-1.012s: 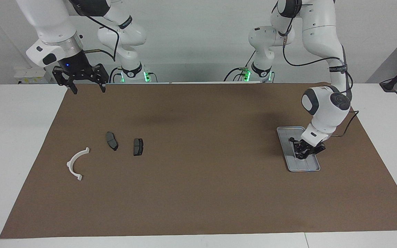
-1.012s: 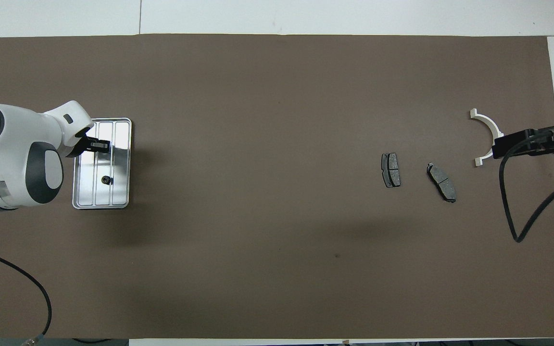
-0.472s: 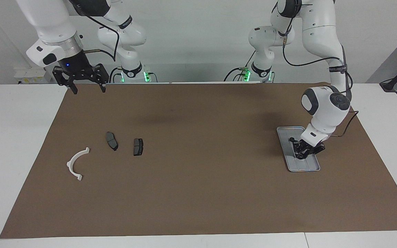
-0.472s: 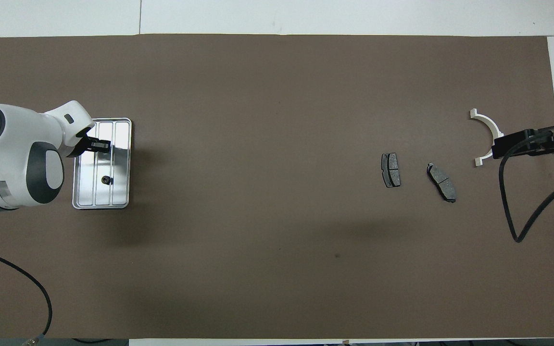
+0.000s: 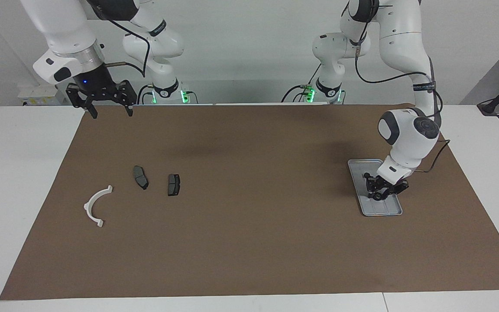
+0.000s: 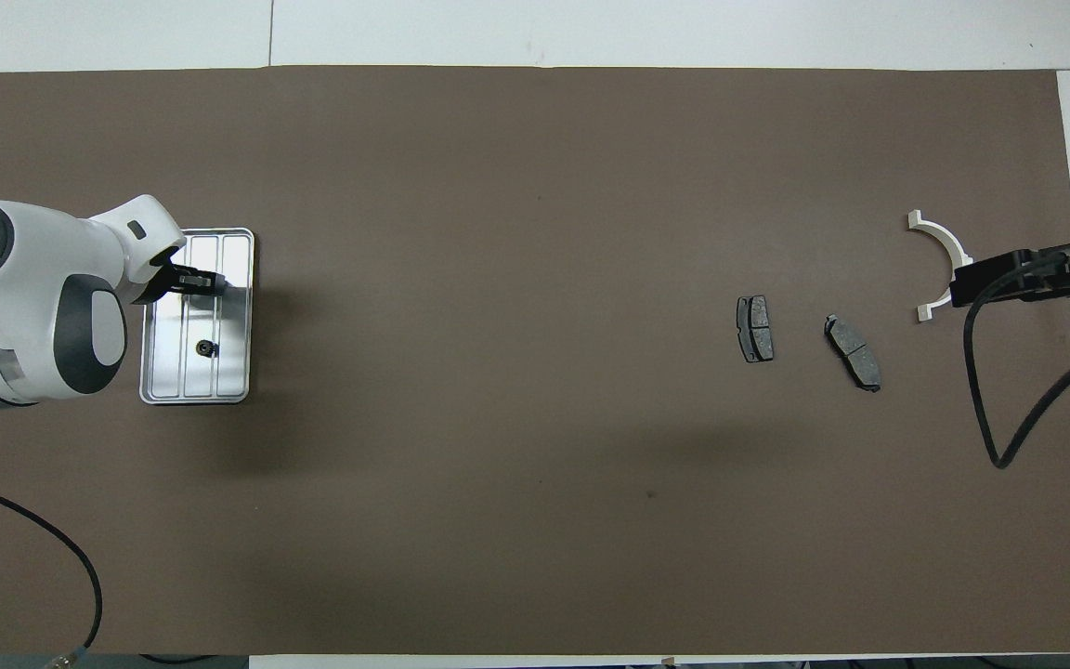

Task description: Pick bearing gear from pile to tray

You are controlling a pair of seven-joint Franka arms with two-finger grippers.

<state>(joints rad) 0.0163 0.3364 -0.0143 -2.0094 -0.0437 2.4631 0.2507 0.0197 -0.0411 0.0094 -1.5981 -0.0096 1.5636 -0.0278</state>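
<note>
- Hardly anything has moved since the earlier frames: the left gripper has opened slightly above the tray (image 5: 394, 211), and every loose part lies where it did.
- Nearest the robots, the right gripper (image 5: 108, 106) waits in the air over the edge of the brown mat (image 5: 249, 251) at the right arm's end of the surface. Its fingers are spread wide, and they hold and touch nothing.
- Next out is the tray, at the left arm's end. One small black round piece (image 6: 206, 348) lies loose on its ridged bottom, in the part nearer the robots, so you can count that much of the job as done.
- The left gripper (image 5: 379, 193) is low over the middle of that tray. You cannot tell how far apart its fingers stand. A dark round shape sits at their tips, but whether it is a second piece cannot be told.
- At the right arm's end, the pile is down to two dark brake pads (image 5: 140, 177) (image 5: 173, 184) lying near each other but apart.
- Farthest out is the white arc bracket (image 5: 95, 206), lying flat beside the pads.
- No round piece shows on the mat — judging by that, you have little left beyond clearing the left gripper from the tray.
</note>
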